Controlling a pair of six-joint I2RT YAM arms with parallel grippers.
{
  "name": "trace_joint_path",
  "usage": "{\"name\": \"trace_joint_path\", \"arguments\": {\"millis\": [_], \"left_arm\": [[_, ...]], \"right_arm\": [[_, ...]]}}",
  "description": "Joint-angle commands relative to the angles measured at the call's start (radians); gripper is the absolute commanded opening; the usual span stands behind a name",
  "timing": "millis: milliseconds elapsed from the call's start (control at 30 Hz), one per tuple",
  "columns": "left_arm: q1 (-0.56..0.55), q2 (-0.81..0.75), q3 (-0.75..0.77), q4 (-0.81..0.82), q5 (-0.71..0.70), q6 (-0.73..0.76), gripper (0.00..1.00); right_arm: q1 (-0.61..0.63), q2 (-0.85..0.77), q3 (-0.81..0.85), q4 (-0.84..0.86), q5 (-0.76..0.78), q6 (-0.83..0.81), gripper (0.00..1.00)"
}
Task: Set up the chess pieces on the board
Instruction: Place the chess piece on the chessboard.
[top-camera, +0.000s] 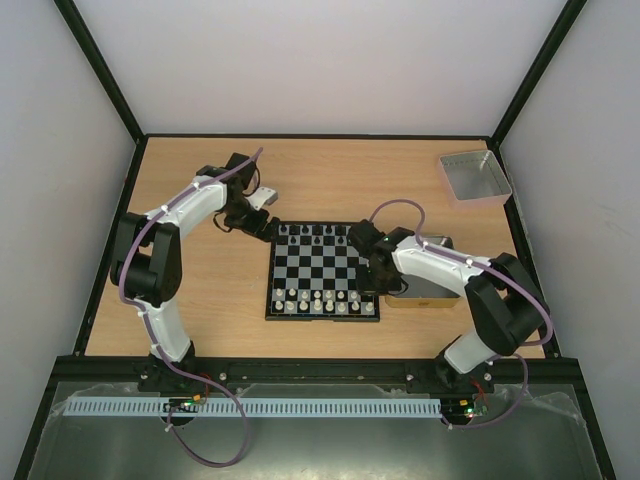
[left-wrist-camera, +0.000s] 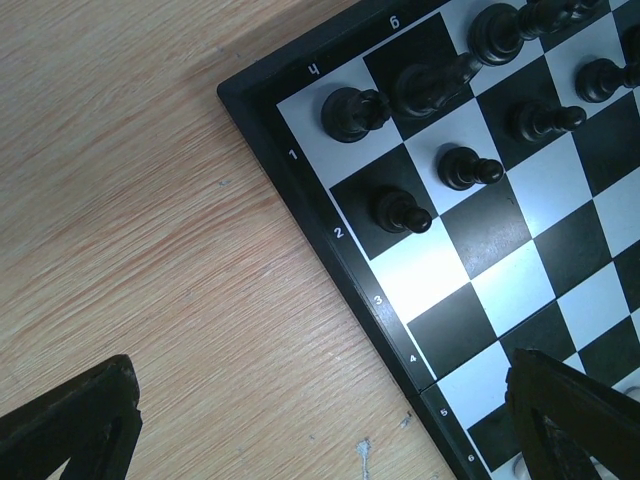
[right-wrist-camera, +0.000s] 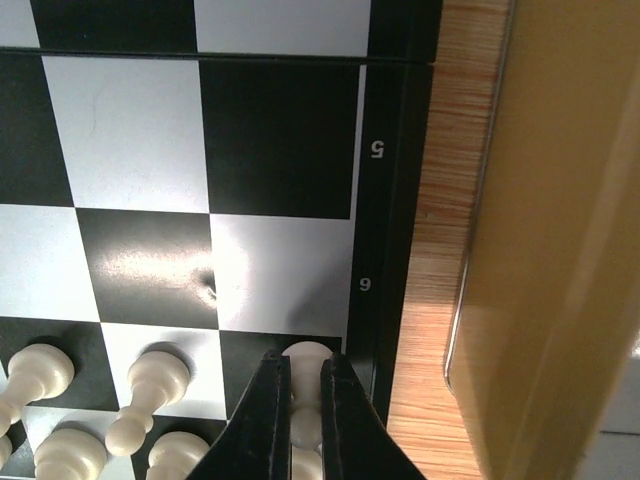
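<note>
The board (top-camera: 320, 316) lies mid-table with black pieces (top-camera: 318, 232) along its far rows and white pieces (top-camera: 318, 300) along its near rows. My right gripper (top-camera: 368, 288) is at the board's near right corner. In the right wrist view it (right-wrist-camera: 305, 365) is shut on a white pawn (right-wrist-camera: 307, 352) standing on the dark square by the rim (right-wrist-camera: 385, 200), beside other white pieces (right-wrist-camera: 150, 385). My left gripper (top-camera: 262, 225) hovers at the far left corner, open and empty (left-wrist-camera: 320, 375), over the wood beside the rim (left-wrist-camera: 345, 270). Black pieces (left-wrist-camera: 355, 110) stand on the corner squares.
A tan-rimmed grey tray (top-camera: 430, 290) lies right against the board's right side, close to my right gripper; its wall fills the right of the right wrist view (right-wrist-camera: 560, 250). A clear grey square bin (top-camera: 474, 175) sits at the far right corner.
</note>
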Motion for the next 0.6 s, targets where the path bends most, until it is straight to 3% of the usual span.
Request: {"name": "trace_joint_path", "arguments": {"millis": [0, 567], "left_arm": [[-0.004, 0.015, 0.025, -0.021, -0.006, 0.002, 0.99], [-0.005, 0.016, 0.021, -0.019, -0.002, 0.004, 0.99]], "right_arm": [[0.018, 0.022, 0.008, 0.013, 0.016, 0.026, 0.02], [0.048, 0.041, 0.001, 0.005, 0.001, 0.029, 0.02]]}}
